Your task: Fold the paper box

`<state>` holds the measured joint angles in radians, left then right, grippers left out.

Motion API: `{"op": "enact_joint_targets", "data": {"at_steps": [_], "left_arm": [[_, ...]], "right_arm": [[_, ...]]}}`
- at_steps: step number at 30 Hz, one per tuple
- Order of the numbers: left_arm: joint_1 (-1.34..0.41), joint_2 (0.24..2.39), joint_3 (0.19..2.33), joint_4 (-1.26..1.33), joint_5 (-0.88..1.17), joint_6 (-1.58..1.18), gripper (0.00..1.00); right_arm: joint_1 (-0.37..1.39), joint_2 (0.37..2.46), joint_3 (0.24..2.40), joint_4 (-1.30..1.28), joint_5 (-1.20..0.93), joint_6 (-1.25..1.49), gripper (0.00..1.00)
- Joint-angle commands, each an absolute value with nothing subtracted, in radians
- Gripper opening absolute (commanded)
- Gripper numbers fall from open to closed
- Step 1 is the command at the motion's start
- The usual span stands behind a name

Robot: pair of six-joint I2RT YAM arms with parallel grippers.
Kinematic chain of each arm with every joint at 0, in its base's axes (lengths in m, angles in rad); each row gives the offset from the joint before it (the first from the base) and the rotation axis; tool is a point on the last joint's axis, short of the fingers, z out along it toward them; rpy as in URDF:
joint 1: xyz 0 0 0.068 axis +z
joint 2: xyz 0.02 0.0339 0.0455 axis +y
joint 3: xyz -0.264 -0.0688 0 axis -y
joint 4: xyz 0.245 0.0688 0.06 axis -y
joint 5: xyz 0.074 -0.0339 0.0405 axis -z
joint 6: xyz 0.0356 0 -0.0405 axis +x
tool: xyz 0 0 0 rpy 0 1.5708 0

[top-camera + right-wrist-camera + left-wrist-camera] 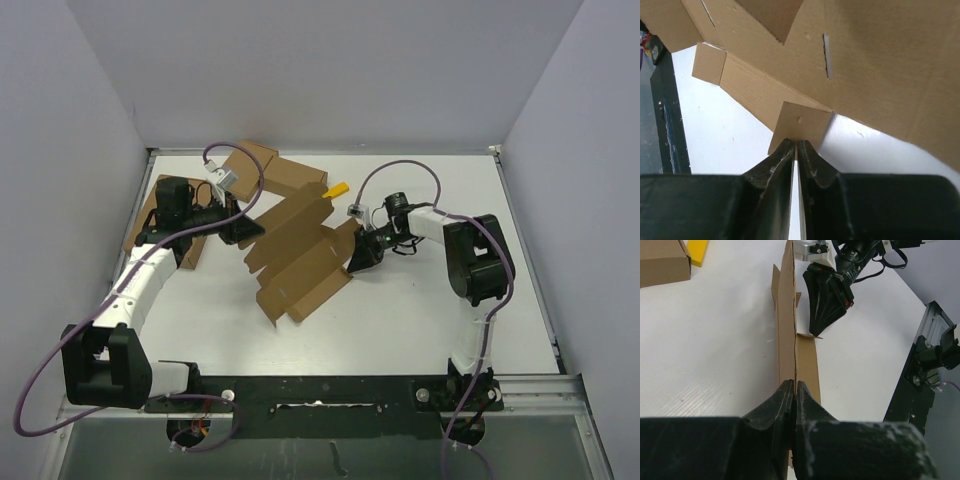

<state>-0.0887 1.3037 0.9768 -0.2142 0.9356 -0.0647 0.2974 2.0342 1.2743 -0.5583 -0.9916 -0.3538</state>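
Right wrist: paper box (880, 60) partly off-frame

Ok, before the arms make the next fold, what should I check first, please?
1. left gripper clamped on the paper box edge: ok.
2. right gripper holding the small flap: cannot tell; its tips meet the flap, but a thin slit shows between the jaws.
3. Sheet held up on edge, not lying flat: ok.
4. Box folded into shape: not ok; it is an open sheet.
5. yellow piece apart from the sheet: cannot tell; they look close from above.
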Motion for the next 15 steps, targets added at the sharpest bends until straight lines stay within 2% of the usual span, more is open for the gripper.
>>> {"op": "enact_joint_targets", "data": {"at_steps": [1, 15], "left_arm": [[-0.096, 1.302, 0.979, -0.146, 0.981, -0.056, 0.0], [-0.101, 1.293, 0.974, -0.134, 0.992, -0.057, 0.0]], "right_arm": [[0.259, 1.943, 1.318, -0.604, -1.088, -0.415, 0.11], [0.188, 1.87, 1.302, -0.612, -1.114, -0.453, 0.13]]}}
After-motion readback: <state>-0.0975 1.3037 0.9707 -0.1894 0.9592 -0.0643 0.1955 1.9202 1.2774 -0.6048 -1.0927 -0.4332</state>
